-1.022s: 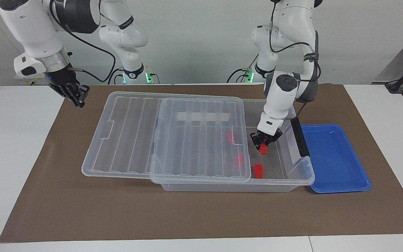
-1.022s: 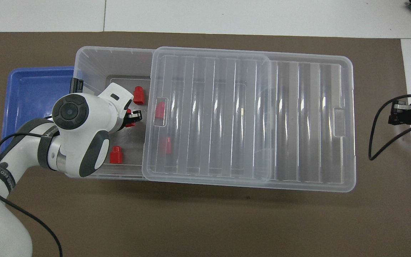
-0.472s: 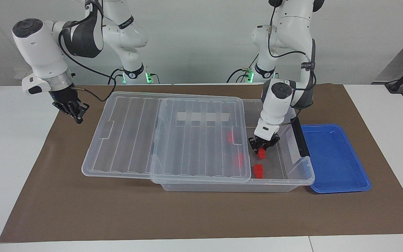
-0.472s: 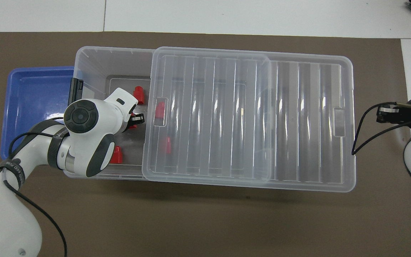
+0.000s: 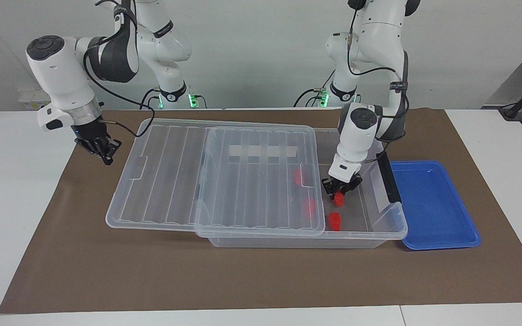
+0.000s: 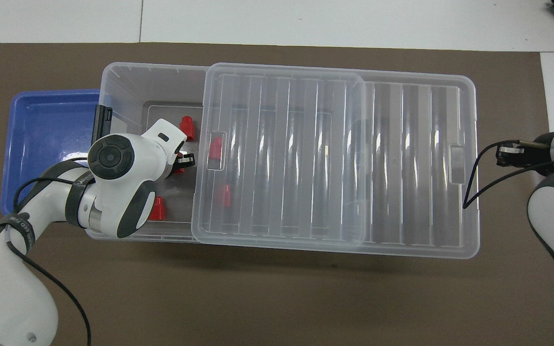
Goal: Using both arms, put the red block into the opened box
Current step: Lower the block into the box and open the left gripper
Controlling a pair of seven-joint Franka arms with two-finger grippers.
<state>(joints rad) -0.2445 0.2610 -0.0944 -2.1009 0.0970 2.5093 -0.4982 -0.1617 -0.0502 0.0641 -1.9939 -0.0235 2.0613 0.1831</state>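
The box (image 5: 393, 227) (image 6: 128, 81) is a clear bin, and its ribbed lid (image 5: 224, 181) (image 6: 334, 158) is slid toward the right arm's end, so the end by the left arm stands uncovered. My left gripper (image 5: 340, 191) (image 6: 183, 161) reaches down into that uncovered part, shut on a red block (image 5: 339, 199) (image 6: 179, 169) held low inside. Whether the block touches the floor cannot be told. Several other red blocks lie in the box, two in the open (image 5: 334, 220) (image 6: 186, 128) and some under the lid (image 5: 308, 206) (image 6: 215, 148). My right gripper (image 5: 103, 152) (image 6: 505, 156) hangs shut over the mat beside the lid's end, holding nothing.
A blue tray (image 5: 433, 203) (image 6: 41, 139) sits on the brown mat against the box at the left arm's end. A black latch bar (image 5: 388, 176) (image 6: 101, 122) stands on the box's end wall beside my left gripper. A cable loops from the right wrist.
My right gripper has come down and in toward the lid's end. My left gripper has sunk a little lower into the box with the red block.
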